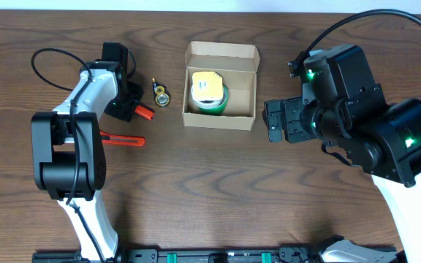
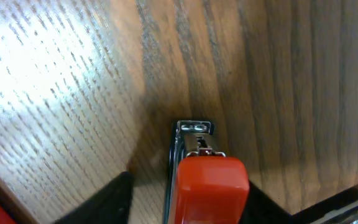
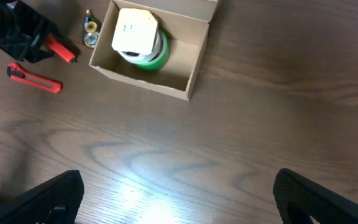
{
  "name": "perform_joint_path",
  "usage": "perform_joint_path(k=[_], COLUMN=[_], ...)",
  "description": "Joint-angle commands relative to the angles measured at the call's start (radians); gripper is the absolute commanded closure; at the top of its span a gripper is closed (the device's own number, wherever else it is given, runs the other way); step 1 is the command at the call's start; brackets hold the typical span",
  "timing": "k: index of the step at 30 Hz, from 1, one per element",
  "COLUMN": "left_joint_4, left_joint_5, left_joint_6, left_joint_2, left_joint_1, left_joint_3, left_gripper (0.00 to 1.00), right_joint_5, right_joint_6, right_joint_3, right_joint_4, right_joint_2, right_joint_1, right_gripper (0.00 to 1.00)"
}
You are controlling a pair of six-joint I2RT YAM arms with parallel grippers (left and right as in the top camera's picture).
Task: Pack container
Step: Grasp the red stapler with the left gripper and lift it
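The container (image 1: 221, 120) is an open brown cardboard box at the table's middle back, its flap lid folded away. It also shows in the right wrist view (image 3: 143, 79). Inside lies a green tape roll (image 1: 216, 104) with a yellow-white object (image 1: 205, 85) on top. My left gripper (image 1: 131, 108) is left of the box. Its jaws (image 2: 188, 186) straddle a red stapler (image 2: 207, 186) with a metal tip. The right finger touches the stapler, and a gap shows on the left. My right gripper (image 1: 275, 120) is right of the box, open and empty (image 3: 179, 199).
A red cutter (image 1: 123, 139) lies on the table in front of my left gripper, also seen in the right wrist view (image 3: 35, 79). A small black-and-yellow tape dispenser (image 1: 161, 95) lies between my left gripper and the box. A black cable (image 1: 46, 62) loops at the far left.
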State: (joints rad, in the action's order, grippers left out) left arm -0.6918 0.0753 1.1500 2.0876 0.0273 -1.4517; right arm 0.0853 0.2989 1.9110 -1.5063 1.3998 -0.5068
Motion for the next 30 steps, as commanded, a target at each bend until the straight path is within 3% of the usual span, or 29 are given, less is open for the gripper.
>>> perform_joint_path(k=[1, 4, 17, 23, 30], left_joint_4=[-0.004, -0.004, -0.050, -0.213, -0.253], left_joint_5=[-0.004, -0.003, -0.013, -0.095, -0.096], left_joint_6=[-0.001, -0.001, -0.055, -0.163, -0.351], left_joint_2=[0.018, 0.018, 0.018, 0.018, 0.018], left_joint_1=[-0.001, -0.001, -0.001, 0.000, 0.051], left_joint_3=[-0.018, -0.019, -0.092, -0.268, -0.506], left_gripper=[0.62, 0.71, 0.94, 0.95, 0.95], right_joint_5=[0.004, 0.004, 0.004, 0.004, 0.004], right_joint_6=[-0.016, -0.016, -0.016, -0.016, -0.016], right_joint_3=[0.002, 0.002, 0.002, 0.002, 0.002], right_joint_4=[-0.002, -0.002, -0.002, -0.002, -0.002], right_joint_2=[0.001, 0.001, 0.001, 0.001, 0.001], right_joint_1=[0.008, 0.008, 0.008, 0.008, 0.008], right_gripper=[0.01, 0.01, 0.01, 0.01, 0.01])
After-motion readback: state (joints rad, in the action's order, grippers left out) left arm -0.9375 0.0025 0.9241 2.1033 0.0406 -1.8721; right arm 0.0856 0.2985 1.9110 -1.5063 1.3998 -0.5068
